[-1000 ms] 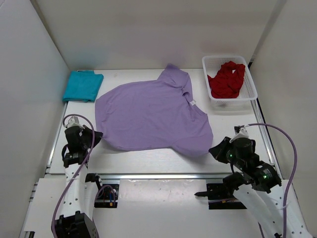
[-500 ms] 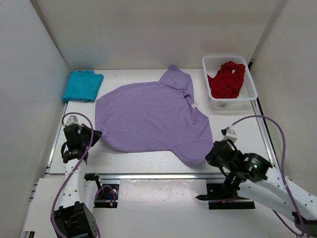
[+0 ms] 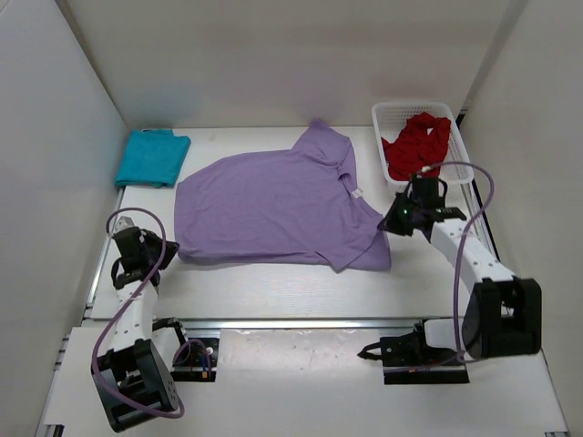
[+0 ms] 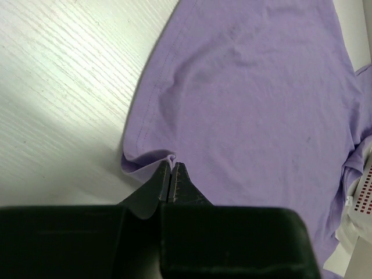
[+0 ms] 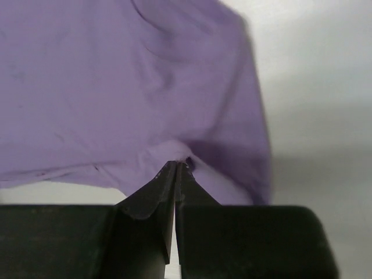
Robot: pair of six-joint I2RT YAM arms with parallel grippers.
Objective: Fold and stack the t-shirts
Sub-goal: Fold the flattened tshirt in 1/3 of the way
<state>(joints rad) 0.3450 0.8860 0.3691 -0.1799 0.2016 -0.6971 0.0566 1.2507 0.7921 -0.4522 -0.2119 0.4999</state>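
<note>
Basket near lavender t-shirt

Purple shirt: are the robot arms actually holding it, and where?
Yes. The left end effector pinches the lavender t-shirt at its near-left corner; the right end effector pinches a fold at its right edge.

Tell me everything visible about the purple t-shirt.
The purple t-shirt is plain soft cloth, spread mostly flat on the table, collar toward the far right with a white tag showing. The left gripper pinches its near-left hem corner; the right gripper pinches its right edge, where the cloth bunches.
</note>
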